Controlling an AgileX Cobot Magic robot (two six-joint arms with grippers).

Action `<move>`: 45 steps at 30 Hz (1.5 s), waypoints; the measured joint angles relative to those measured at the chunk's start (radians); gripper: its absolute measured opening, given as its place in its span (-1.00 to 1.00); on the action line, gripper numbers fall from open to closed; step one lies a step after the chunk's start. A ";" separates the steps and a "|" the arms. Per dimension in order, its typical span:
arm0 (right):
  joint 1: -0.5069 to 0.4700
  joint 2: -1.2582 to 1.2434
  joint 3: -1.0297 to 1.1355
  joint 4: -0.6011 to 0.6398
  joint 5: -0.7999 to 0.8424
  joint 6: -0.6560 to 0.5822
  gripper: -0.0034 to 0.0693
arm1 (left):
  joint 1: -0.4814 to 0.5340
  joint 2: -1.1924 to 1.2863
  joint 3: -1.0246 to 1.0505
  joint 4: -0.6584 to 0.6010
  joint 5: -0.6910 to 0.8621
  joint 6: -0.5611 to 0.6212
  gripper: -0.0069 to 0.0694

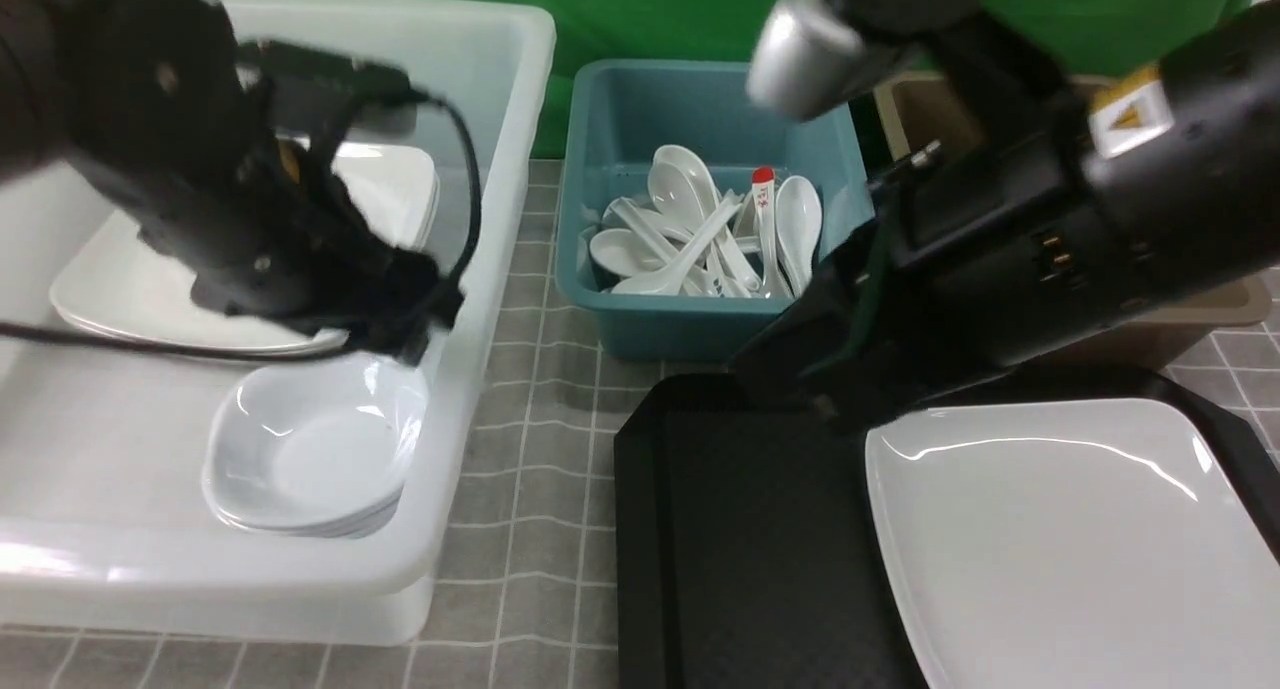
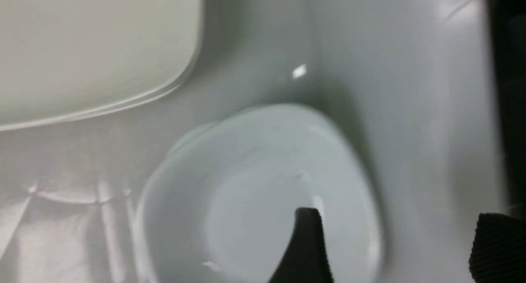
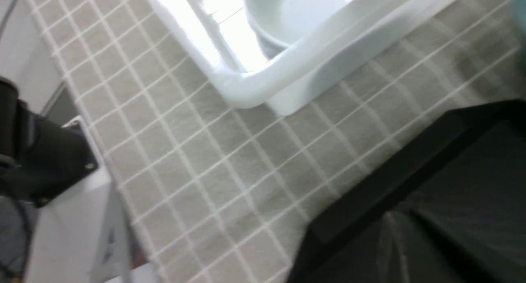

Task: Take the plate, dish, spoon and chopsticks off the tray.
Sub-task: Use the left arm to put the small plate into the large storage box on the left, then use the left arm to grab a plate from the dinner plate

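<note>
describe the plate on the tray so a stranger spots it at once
Find the black tray at the near right. The plate lies on its right part: large, glossy white, shallow. All other plates sit in the clear tub at left.

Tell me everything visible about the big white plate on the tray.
The plate is large, glossy white, rounded-square and shallow with a raised rim, seemingly ceramic or melamine. Empty, it lies flat on the right side of the black tray, touching only that as far as shows. Its near and right edges leave the frame.

One tray, one white tub, one teal tub
</note>
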 joint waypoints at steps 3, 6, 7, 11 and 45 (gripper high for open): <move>0.000 -0.063 -0.020 -0.191 0.022 0.106 -0.80 | -0.020 -0.022 -0.057 -0.133 -0.023 0.018 0.45; 0.000 -0.117 -0.022 -0.407 0.086 0.211 -0.80 | -0.087 -0.021 -0.099 -0.258 -0.088 0.023 0.21; 0.000 -0.136 -0.022 -0.494 0.132 0.257 -0.80 | -0.115 -0.012 -0.109 -0.281 -0.100 0.024 0.07; -0.001 -0.191 -0.002 -0.735 0.282 0.388 -0.80 | -0.228 0.080 -0.167 -0.318 -0.105 0.017 -0.46; -0.009 -0.358 0.298 -0.678 0.216 0.464 -0.80 | -0.365 0.841 -0.519 -0.474 -0.381 0.145 0.42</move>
